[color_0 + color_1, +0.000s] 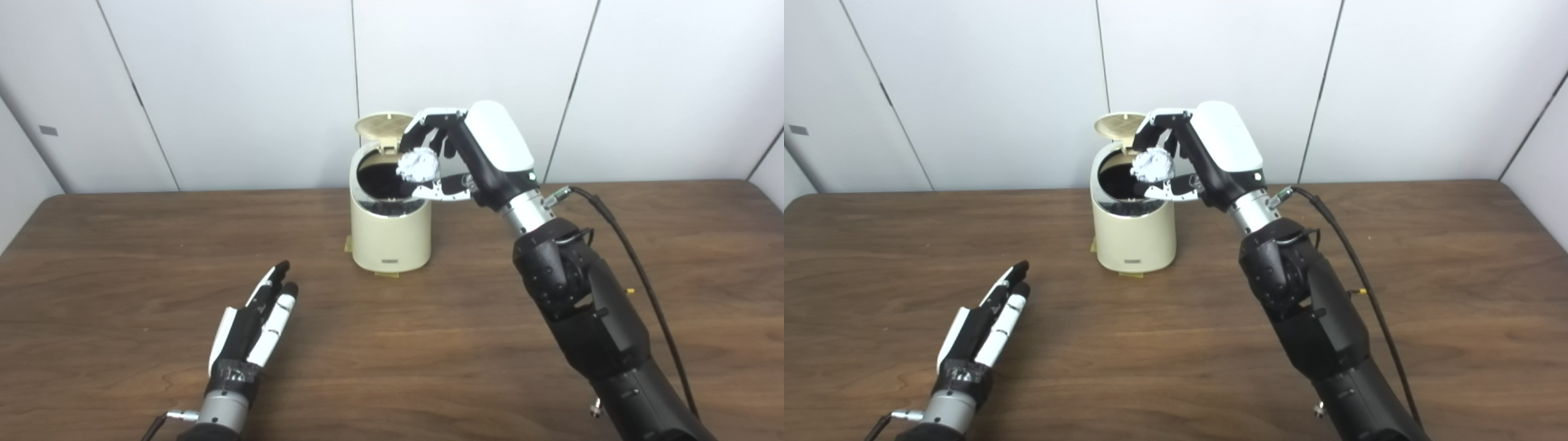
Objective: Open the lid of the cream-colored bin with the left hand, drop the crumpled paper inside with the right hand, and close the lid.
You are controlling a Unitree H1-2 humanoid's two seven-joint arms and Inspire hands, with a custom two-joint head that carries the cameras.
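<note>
1. The right hand (pixel 456 156) is raised over the bin (pixel 391 236); its fingers (pixel 429 117) curl down from above and its thumb (pixel 442 191) lies underneath, so the two are clamped on the crumpled paper (pixel 419 165); the white ball of paper is held above the right part of the bin's dark opening, over the rim and not yet inside.
2. The left hand (pixel 254 324) rests low over the table (pixel 122 257), in front of the bin and to its left, well apart from it; its fingers lie straight and close together, pointing toward the bin, and they hold nothing; the palm does not touch the wood.
3. The bin is cream-coloured and round, standing upright near the far middle of the table; its lid (pixel 381 127) is swung up and stands open behind the opening, its ribbed underside facing forward.
4. A small dark label sits low on the front of the bin, with a yellowish tab on the table just below it; whatever is written on the label is too small to read.
5. A black cable (pixel 637 263) runs from the right wrist down beside the forearm.
6. The left eye view shows more of the lid clear of the right hand's fingers; in the right eye view the fingers overlap more of the lid's right edge.
</note>
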